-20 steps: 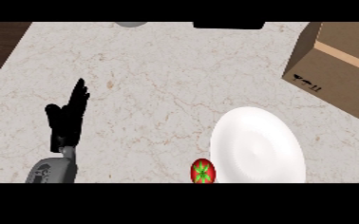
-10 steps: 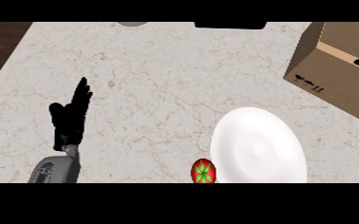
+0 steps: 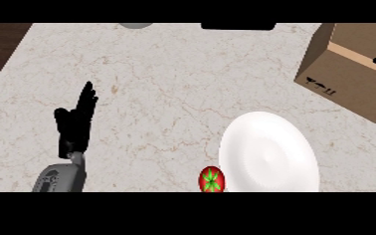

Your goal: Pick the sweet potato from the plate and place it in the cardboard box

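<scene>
- The left robot hand (image 3: pixel 75 122) rests at the frame's left, fingers straight and apart, holding nothing; the right robot hand is out of view.
- The white plate (image 3: pixel 269 154) at lower right looks bare; no sweet potato is visible.
- The cardboard box (image 3: pixel 349 64) stands at the upper right, beyond the plate.
</scene>
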Tool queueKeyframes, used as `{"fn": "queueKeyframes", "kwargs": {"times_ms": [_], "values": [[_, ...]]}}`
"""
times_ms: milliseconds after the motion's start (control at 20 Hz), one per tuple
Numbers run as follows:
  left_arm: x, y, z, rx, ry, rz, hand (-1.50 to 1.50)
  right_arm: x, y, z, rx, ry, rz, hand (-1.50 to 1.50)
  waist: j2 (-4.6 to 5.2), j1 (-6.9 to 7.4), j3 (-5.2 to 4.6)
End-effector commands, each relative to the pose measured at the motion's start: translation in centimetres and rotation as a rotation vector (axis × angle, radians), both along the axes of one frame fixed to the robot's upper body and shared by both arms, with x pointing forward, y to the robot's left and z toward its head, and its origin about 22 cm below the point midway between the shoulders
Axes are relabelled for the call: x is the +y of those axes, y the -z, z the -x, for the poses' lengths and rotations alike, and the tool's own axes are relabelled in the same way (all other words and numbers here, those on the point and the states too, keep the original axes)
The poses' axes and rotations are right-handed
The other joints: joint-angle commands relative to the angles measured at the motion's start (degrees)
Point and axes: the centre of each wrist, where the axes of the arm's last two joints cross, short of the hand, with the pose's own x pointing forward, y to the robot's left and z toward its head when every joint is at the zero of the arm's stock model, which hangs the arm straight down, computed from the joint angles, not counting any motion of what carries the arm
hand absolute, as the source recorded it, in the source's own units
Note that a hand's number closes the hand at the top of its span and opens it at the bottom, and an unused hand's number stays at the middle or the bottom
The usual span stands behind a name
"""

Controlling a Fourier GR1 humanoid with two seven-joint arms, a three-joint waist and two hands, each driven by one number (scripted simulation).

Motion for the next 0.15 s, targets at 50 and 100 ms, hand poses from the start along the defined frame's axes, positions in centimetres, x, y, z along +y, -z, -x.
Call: {"fn": "queueKeyframes", "kwargs": {"times_ms": [50,100], "values": [[0.7,0.3,0.6,0.0,-0.022,-0.006,0.0,-4.2,-1.4,2.8,-0.093,0.022,-0.193,-1.5,-0.06,-0.14,-0.03],[1.7,-0.4,0.0,0.007,0.004,-0.005,0.0,-4.3,-0.8,3.1,-0.108,0.051,-0.216,-1.5,0.21,0.29,0.02]]}}
